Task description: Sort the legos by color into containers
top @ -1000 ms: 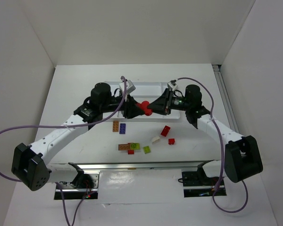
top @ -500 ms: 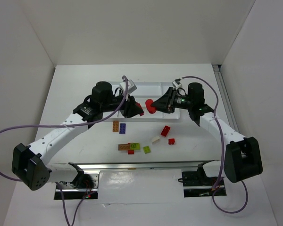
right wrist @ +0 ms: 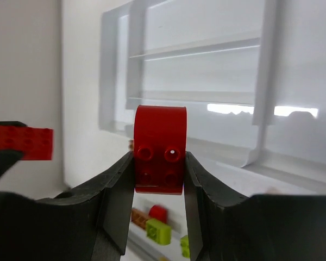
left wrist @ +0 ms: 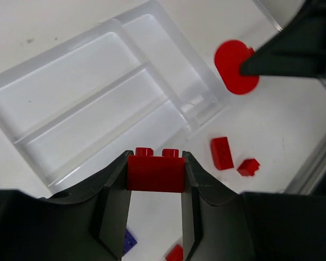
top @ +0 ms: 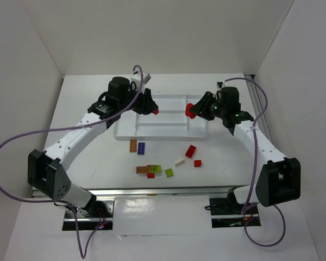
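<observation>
Red two-stud plastic brick [left wrist: 155, 173]: clamped between the fingers of the left gripper [top: 151, 110], held above the shallow white compartmented plastic tray [top: 125, 133], slightly toward 10 o'clock of its middle.

Red arch-topped plastic piece [right wrist: 160, 147]: pinched in the right gripper [top: 191, 110], toward the tray's 3 o'clock end.

Every compartment in view holds nothing, so I judge the sorting barely begun.

About nine bricks lie loose on the white table [top: 87, 163] at the tray's 6 o'clock, among them an orange-brown plate [top: 133, 145], a blue-purple plate [top: 141, 148], a cream brick [top: 179, 161] and a lime green brick [top: 169, 173].

No writing or brand is legible.
</observation>
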Robot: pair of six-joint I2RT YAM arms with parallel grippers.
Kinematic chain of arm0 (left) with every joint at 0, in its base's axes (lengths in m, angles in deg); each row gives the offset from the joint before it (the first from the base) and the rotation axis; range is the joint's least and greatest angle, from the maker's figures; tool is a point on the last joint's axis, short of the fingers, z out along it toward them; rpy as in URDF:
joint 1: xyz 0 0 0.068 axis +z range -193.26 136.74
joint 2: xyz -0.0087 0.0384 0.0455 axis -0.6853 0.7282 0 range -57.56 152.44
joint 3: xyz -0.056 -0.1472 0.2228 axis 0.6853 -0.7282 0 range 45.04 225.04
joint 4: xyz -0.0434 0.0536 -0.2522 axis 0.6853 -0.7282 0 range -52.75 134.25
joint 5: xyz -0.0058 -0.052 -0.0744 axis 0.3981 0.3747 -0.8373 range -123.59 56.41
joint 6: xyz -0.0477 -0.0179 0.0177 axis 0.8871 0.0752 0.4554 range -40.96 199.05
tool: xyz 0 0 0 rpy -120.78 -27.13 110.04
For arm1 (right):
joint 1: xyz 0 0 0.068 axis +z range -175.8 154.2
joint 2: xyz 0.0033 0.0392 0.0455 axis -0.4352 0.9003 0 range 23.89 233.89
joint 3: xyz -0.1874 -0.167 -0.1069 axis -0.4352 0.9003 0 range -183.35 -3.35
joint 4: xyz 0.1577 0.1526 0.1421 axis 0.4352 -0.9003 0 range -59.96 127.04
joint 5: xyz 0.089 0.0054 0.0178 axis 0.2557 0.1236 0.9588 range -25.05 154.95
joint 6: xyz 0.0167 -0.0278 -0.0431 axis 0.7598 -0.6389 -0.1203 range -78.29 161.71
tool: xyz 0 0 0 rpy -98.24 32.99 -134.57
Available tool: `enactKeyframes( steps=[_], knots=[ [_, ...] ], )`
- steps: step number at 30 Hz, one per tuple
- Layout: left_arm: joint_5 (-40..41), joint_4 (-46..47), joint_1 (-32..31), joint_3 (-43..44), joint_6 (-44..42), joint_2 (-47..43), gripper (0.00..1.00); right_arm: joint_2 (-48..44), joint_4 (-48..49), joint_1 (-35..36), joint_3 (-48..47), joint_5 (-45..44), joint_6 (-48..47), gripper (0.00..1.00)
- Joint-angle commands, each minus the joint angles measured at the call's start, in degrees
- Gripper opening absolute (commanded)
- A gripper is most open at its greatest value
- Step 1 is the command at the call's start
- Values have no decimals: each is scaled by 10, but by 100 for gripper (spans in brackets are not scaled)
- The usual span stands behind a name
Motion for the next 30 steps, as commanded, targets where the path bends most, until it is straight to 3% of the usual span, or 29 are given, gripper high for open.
enactKeyframes(
  steps=[1, 5, 9, 12, 13, 18, 19, 22, 25, 30],
  knots=[
    [65, -51, 5, 64, 58, 58, 0, 29, -45, 32, -33, -151, -56, 0],
    [57, -75, 5, 154, 81, 143, 0, 83, -52, 47, -61, -272, -81, 0],
    [10, -118, 0, 256, 91, 250, 0, 153, -26, 47, -90, -318, -95, 0],
    [-31, -112, 0, 283, 105, 291, 0, 218, -13, 40, -117, -300, -109, 1],
    [-46, -99, 0, 291, 110, 305, 0, 248, -13, 35, -138, -300, -109, 8],
    [-80, -93, -5, 356, 138, 365, 0, 286, -21, 34, -193, -279, -123, 75],
    [-95, -93, -5, 369, 139, 377, 0, 286, -21, 34, -205, -279, -123, 79],
    [-134, -61, -11, 390, 155, 403, 0, 245, -42, 34, -205, -294, -128, 77],
    [-151, 42, -25, 366, 210, 420, 0, 170, -42, 20, -156, -289, -102, 73],
    [-158, 52, -45, 454, 243, 528, 0, 14, -69, 7, 8, -395, -33, 77]
  ],
)
